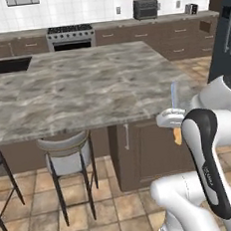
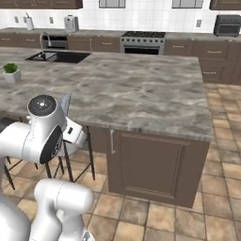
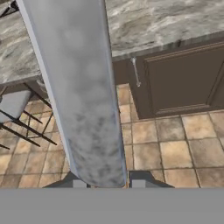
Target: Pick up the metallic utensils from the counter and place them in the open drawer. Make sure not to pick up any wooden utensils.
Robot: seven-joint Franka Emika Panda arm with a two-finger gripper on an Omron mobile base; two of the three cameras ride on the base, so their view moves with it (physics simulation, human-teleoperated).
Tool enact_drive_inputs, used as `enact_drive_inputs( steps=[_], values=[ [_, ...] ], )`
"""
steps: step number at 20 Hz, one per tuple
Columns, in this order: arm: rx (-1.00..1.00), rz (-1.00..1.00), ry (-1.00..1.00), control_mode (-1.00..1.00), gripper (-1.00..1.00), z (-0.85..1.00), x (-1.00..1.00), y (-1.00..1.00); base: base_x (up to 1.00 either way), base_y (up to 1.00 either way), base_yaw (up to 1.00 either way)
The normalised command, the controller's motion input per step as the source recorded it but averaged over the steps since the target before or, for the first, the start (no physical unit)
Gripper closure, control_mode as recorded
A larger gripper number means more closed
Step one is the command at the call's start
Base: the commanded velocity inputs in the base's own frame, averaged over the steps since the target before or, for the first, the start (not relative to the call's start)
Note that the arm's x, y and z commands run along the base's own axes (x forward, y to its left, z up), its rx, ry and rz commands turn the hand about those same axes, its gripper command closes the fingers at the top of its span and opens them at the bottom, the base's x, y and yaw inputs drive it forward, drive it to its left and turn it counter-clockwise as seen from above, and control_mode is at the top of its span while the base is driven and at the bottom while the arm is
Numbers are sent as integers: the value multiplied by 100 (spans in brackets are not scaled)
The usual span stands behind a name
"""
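Pincer (image 3: 107,183) is pinching a bluish-grey metallic utensil (image 3: 78,87), held upright off the near edge of the table (image 1: 74,86), presumably lifted for carrying to the drawer. Plenty of open room surrounds it over the tiled floor (image 3: 175,148), with the stool (image 1: 66,154) well off to one side.

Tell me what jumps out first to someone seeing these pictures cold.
In the hand view, a bluish-grey utensil blade rises large between the gripper fingertips, held in a grip. In the left base view that utensil stands upright above the hand, in front of the counter edge. Behind it spreads the broad marbled counter over dark cabinets, with a stool tucked under its overhang.
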Motion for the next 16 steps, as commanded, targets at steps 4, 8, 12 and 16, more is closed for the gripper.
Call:
enact_drive_inputs(
  steps=[4, 8, 12, 16],
  values=[
    [0, 0, 0, 100, 100, 0, 0, 0, 0, -100, 0],
    [0, 0, 0, 100, 100, 0, 0, 0, 0, -100, 0],
    [0, 0, 0, 100, 100, 0, 0, 0, 0, -100, 0],
    [0, 0, 0, 100, 100, 0, 0, 0, 0, -100, 1]
  ],
)
